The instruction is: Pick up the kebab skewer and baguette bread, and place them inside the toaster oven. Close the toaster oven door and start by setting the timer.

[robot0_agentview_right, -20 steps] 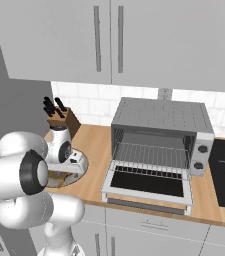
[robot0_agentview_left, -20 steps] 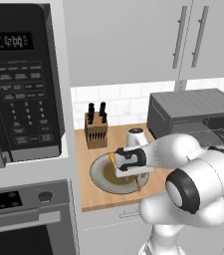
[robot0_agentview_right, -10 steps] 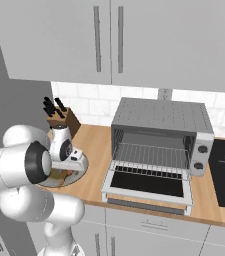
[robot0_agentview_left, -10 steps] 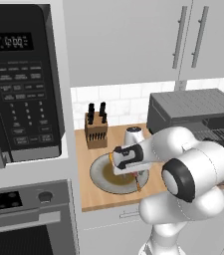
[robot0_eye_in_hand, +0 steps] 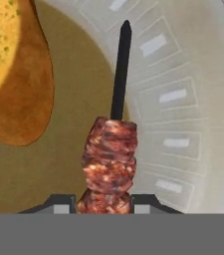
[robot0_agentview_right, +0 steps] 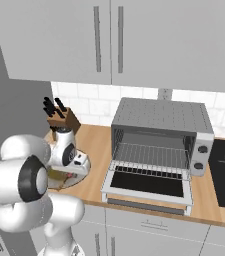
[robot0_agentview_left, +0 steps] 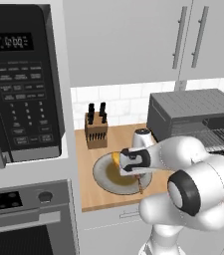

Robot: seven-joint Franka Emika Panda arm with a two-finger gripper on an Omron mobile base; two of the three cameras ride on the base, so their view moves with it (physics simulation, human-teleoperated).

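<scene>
Left base view: your gripper [robot0_agentview_left: 136, 172] sits low over the plate [robot0_agentview_left: 101, 174]. Right base view: the toaster oven door [robot0_agentview_right: 149, 184] lies open. Hand view: 2 fingertips [robot0_eye_in_hand: 58, 204] closely flank the kebab skewer [robot0_eye_in_hand: 109, 164] beside the baguette bread [robot0_eye_in_hand: 14, 69]; a grip on loose meat could slip.

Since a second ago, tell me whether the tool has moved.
Yes. The tool has dropped toward the plate, away from the knife block behind it. Its tips now flank the kebab skewer.
</scene>
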